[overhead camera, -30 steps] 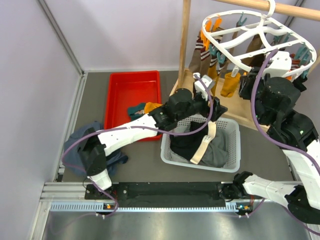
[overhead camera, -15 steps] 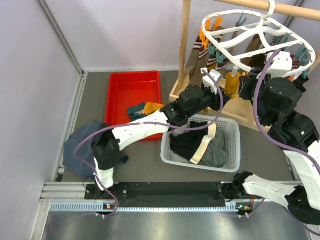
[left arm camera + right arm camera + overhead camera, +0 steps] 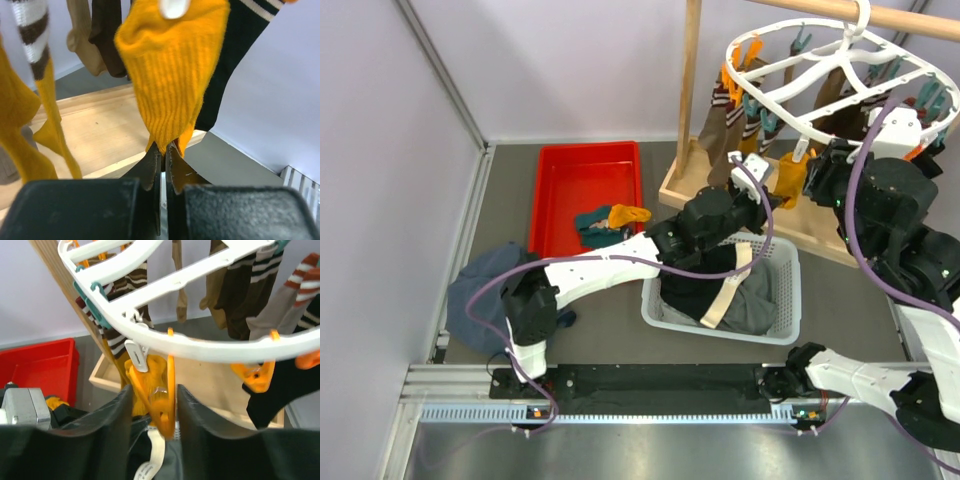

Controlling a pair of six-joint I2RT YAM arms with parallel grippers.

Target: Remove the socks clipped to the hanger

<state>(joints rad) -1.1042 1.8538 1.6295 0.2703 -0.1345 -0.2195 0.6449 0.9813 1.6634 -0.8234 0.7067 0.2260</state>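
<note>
Left wrist: left claw seemingly pinches mustard sock, top cropped.

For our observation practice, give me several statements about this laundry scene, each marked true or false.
1. The left end effector pinches the tip of a mustard sock. True.
2. The red tray is empty. False: it holds teal and orange socks.
3. The right end effector straddles an orange clip. True.
4. The hanger lies in a basket. False: it hangs by its hook from a wooden pole.
</note>
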